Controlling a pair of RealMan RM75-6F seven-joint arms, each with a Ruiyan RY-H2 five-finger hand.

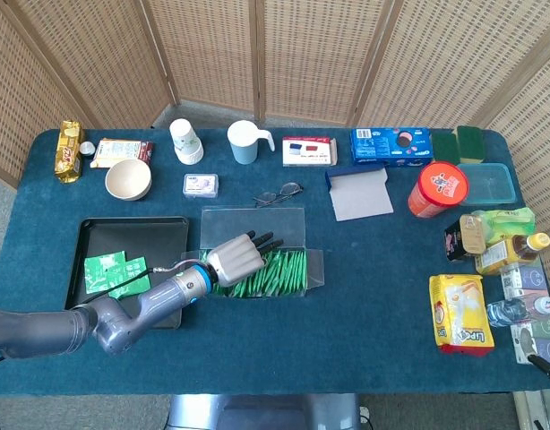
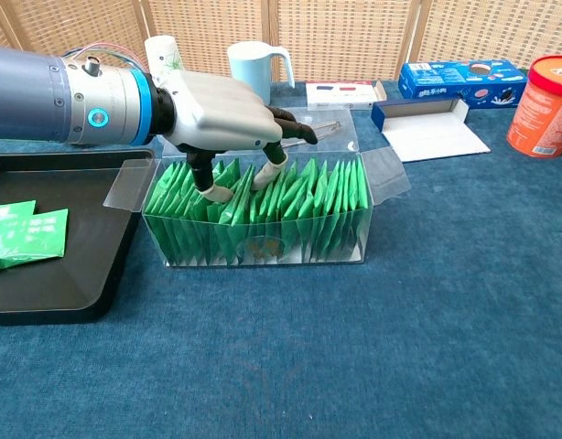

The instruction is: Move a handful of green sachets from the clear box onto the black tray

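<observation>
The clear box stands open mid-table, packed with upright green sachets. My left hand hovers over the box's left half, palm down, fingers spread. Its thumb and one fingertip dip among the sachet tops, and no sachet is lifted out. The black tray lies just left of the box, and a few green sachets rest on its left part. My right hand's fingertips show at the right edge of the head view.
Behind the box are glasses, a blue mug, a paper cup, a small card box and a blue biscuit box. An orange tub stands at the right, with snack packs and bottles beyond it.
</observation>
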